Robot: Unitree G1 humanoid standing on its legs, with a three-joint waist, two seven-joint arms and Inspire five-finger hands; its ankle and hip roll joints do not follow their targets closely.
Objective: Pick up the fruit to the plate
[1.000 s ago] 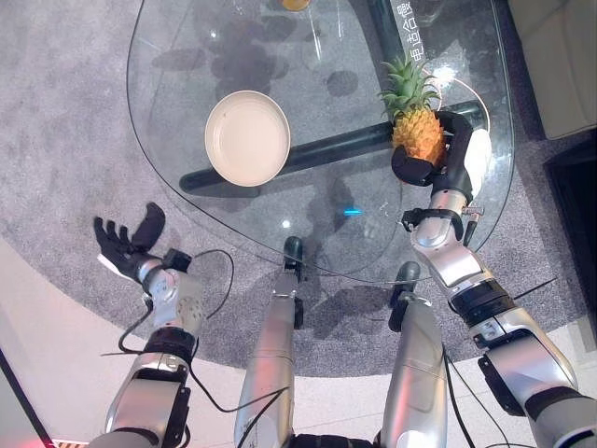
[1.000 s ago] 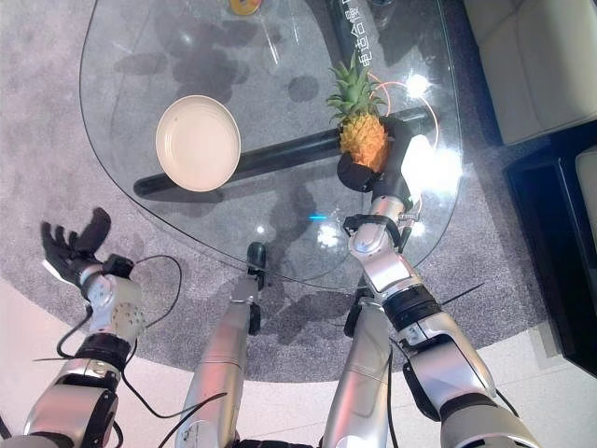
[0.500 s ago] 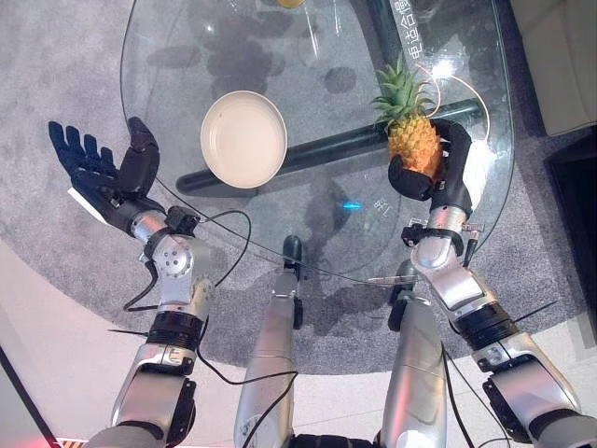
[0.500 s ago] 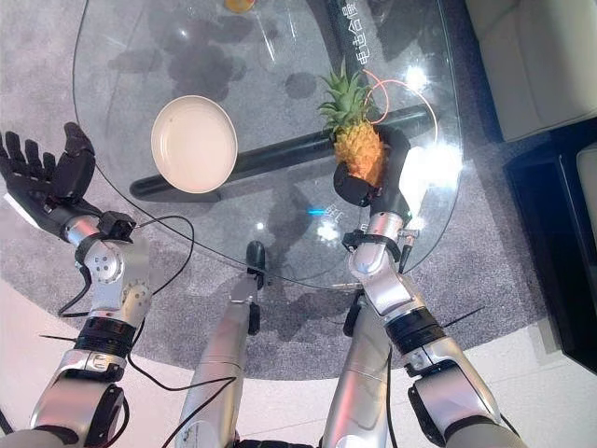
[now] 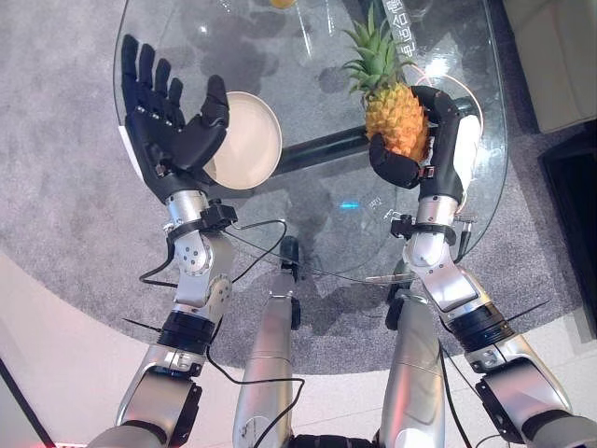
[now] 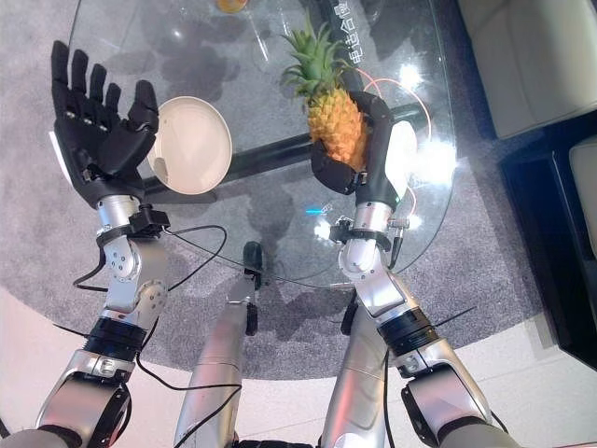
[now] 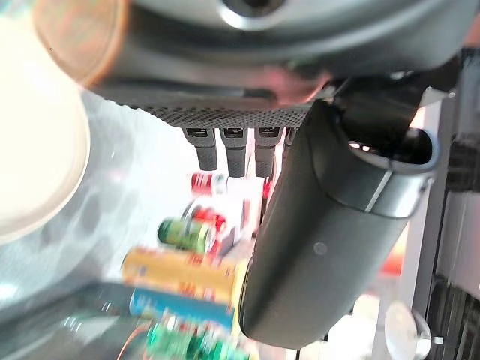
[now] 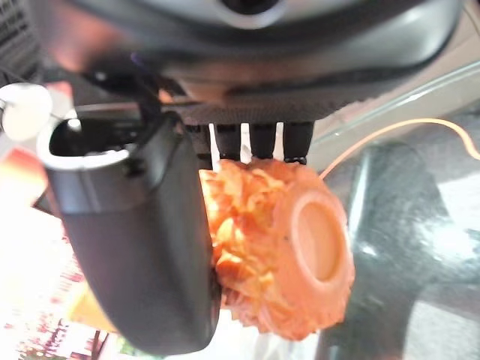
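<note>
Left eye view: the robot's right hand (image 5: 424,140) grips a pineapple (image 5: 395,117) above the right side of a round glass desk (image 5: 317,229), fingers and thumb curled round the fruit's orange body, its green crown pointing up and away from the robot. The fruit appears to be held clear of the glass. The left hand (image 5: 168,117) is raised with its palm open, fingers straight and spread, holding nothing; it stands in front of the left edge of a round cream plate (image 5: 252,140) that lies on the desk's left half. Plate and pineapple are well apart. A dark bar (image 5: 322,149) of the desk's frame runs beneath the glass between them, and grey carpet (image 5: 65,215) lies below.

Right eye view: the same scene. The pineapple (image 6: 331,117) sits in the right hand (image 6: 373,154), while the open left hand (image 6: 98,126) is just left of the plate (image 6: 196,145). An orange object (image 6: 230,5), too cropped to identify, shows at the desk's far edge. A pale sofa (image 6: 532,56) stands beyond the desk to the right.

Left wrist view: the left hand (image 7: 330,225) appears with its thumb standing out and fingers straight, nothing between them. Part of the plate (image 7: 37,150) shows past it, and blurred coloured cans (image 7: 180,255) are visible beyond.

Right wrist view: the right hand (image 8: 142,255) is clamped on the pineapple (image 8: 277,255), the fruit's round pale base facing the camera, the thumb pressed along its side. The glass desk (image 8: 420,90) shows behind.
</note>
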